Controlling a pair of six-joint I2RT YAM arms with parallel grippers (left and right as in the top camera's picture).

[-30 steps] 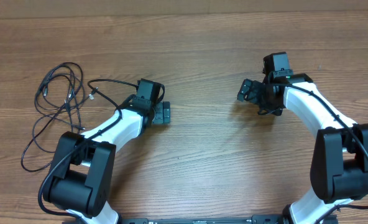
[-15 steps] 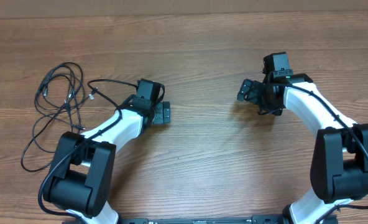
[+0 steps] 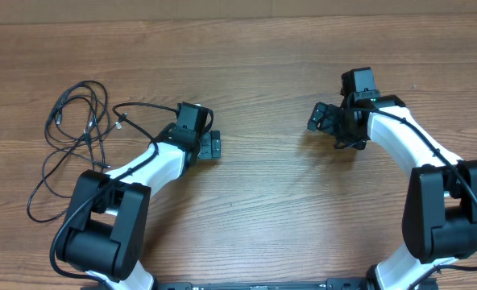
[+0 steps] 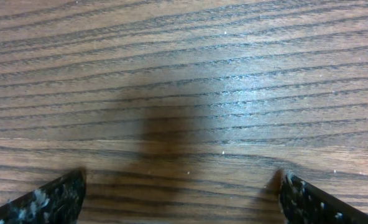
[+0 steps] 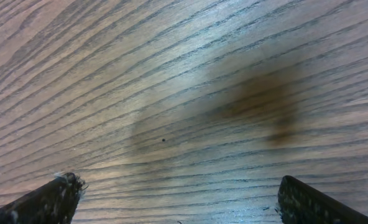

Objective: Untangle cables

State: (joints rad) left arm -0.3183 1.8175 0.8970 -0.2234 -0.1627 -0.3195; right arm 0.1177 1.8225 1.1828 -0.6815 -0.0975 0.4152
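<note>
Lying on the left side of the table (image 3: 255,64), the cables (image 3: 87,135) make a long, thin heap of black loops. The long way of the heap runs from the near edge toward the far edge, leaning a bit to the right as it goes. The biggest loop is at the near end, and the smaller loops bunch up at the far end. One cord goes off alone to the right from the far part, toward my left arm (image 3: 154,157). I cannot see where that cord stops, because it meets the arm there and the arm's own black wire is close by. Little plug ends (image 3: 59,118) show as pale dots among the loops, but they are too small to say which way they point. I also cannot tell which cord goes over which where they cross.

My left pincer (image 3: 214,147) is spread wide and holds nothing. It sits to the right of the cables, apart from the loops, with my arm in between. My right pincer (image 3: 319,118) is spread wide too, with nothing in it, far off on the other side of the table. From my left wrist I see only two dark finger tips (image 4: 53,199) peeking in at the bottom corners, cut off by the edge, with wood between them. My right wrist shows the same thing.
</note>
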